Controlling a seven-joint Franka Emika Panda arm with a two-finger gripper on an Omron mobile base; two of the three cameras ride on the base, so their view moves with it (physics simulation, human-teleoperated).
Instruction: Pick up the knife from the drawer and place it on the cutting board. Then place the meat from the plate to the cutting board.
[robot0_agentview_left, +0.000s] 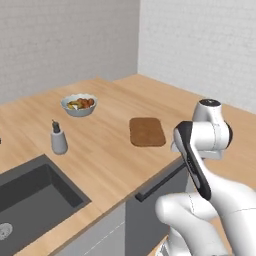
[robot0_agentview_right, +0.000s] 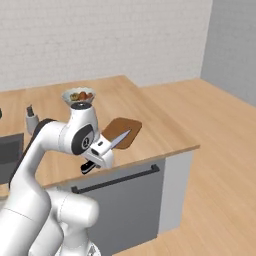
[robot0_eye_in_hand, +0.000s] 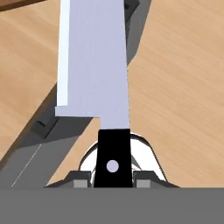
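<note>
Knife is pinched by its black handle between the fingers of the gripper, held in the air above the near counter edge, its silvery blade pointing toward the cutting board. That brown board lies bare on the wooden countertop, just beyond the blade tip. Farther left stand a grey bowl of mixed food and a small grey dispenser; a dark sink sits near left. Below the counter edge, the grey drawer front carries a dark bar handle.
</note>
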